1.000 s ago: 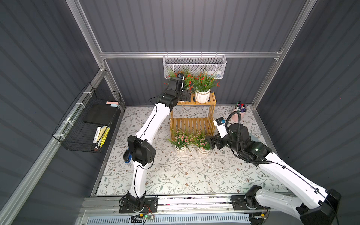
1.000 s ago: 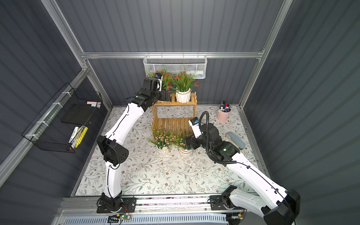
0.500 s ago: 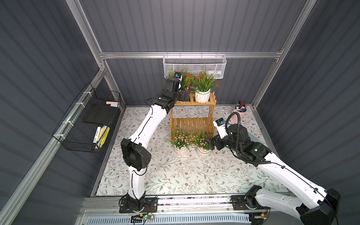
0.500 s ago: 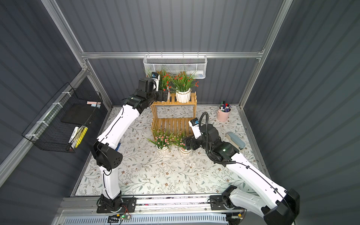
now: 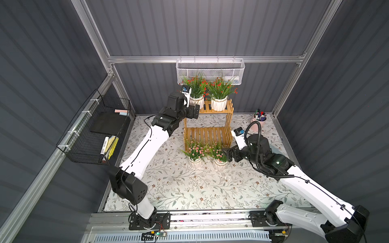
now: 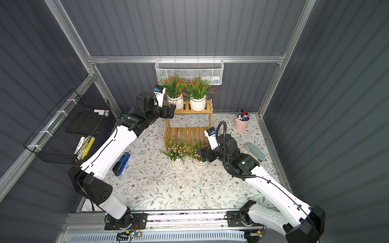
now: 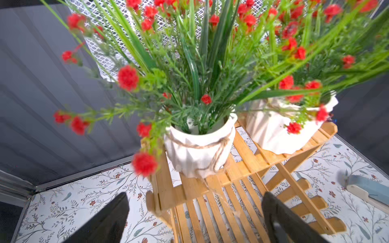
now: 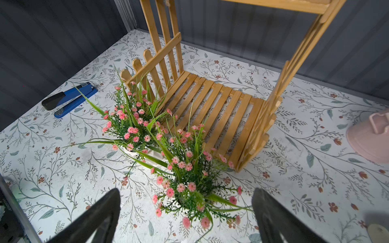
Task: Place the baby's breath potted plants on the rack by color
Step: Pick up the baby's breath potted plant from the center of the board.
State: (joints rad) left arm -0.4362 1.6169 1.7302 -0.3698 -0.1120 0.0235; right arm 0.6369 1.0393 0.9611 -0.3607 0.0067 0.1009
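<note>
Right wrist camera first, since it looks at what is nearest me. The right gripper (image 8: 186, 192) has its jaws spread wide and holds nothing. The blossoms of the right pink plant (image 8: 187, 185) are beyond and below its two black fingers (image 8: 107, 206), though I cannot tell whether they touch the leaves. The left pink plant (image 5: 194, 151) stands just beside it, their grassy leaves mingling. Both sit upright in white pots on the floral mat (image 5: 179, 185), just in front of the lower tier of the rack (image 5: 207, 134).

A blue stapler (image 6: 122, 161) lies on the mat off to the left, and a grey-blue stapler (image 6: 254, 151) lies to the right, close by the right arm.

Farther back, the upper tier carries the left red plant (image 7: 200, 151) and the right red plant (image 7: 277, 130), upright and side by side. The left one stands near that tier's outer corner. The left gripper (image 7: 195, 194) is raised level with that tier, jaws wide apart and empty, just in front of the left pot but clear of it.

A pink cup of pens (image 5: 260, 117) stands in the far right corner of the mat. On the back wall a white mesh basket (image 5: 210, 70) hangs just above the red blossoms. A black wire basket (image 5: 94, 130) hangs on the left wall.
</note>
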